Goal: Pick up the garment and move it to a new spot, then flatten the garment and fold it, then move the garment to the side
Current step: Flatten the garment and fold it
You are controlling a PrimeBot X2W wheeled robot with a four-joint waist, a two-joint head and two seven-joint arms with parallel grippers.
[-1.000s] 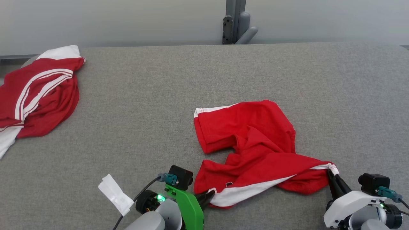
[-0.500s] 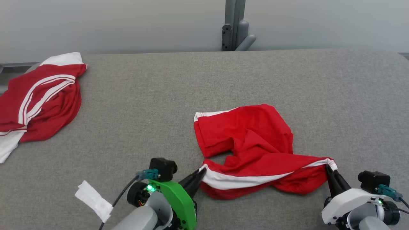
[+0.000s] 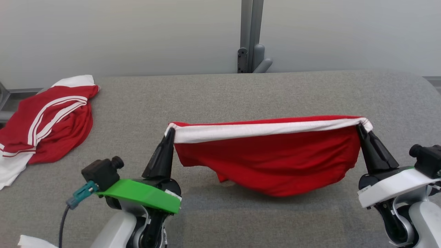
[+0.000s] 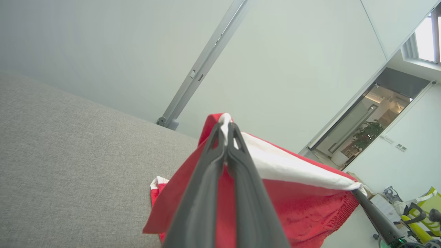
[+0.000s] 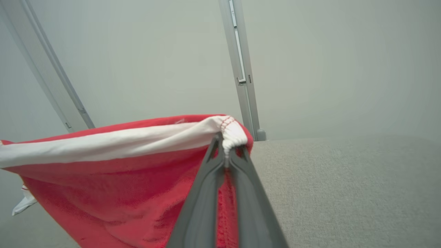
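Your left end effector [image 3: 169, 133] and right end effector [image 3: 360, 127] are clamped on the red-and-white cloth garment [image 3: 265, 156]; hold it tight and level while you carry it over the grey bench [image 3: 224, 93].

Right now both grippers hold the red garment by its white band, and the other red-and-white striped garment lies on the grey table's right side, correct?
No: the head view shows the red-and-white striped garment on the left of the grey table. The left gripper and right gripper hold the red garment by its band.
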